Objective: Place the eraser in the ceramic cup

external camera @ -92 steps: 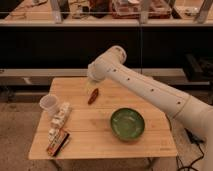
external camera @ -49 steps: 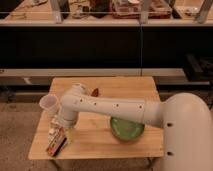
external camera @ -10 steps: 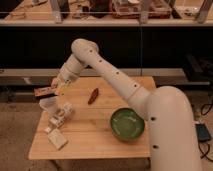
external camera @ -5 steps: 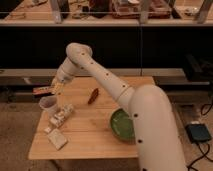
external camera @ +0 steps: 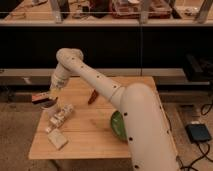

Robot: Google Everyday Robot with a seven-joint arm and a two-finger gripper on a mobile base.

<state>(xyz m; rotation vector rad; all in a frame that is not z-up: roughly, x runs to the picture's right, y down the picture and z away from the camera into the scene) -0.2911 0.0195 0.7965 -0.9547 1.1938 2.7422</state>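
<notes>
While gripper (external camera: 48,95) holds eraser (external camera: 40,97), ceramic cup (external camera: 50,106) sits just below.

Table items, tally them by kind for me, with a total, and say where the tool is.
Striped eraser: 1, held in the tool above the cup
White ceramic cup: 1
Pale blocks: 2 groups
Reddish-brown oblong item: 1
Green bowl: 1
Total: 6

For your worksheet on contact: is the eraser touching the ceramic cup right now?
Cannot tell. In the camera view the eraser, at the gripper, sits right at the rim of the ceramic cup; no gap or contact shows plainly.
</notes>
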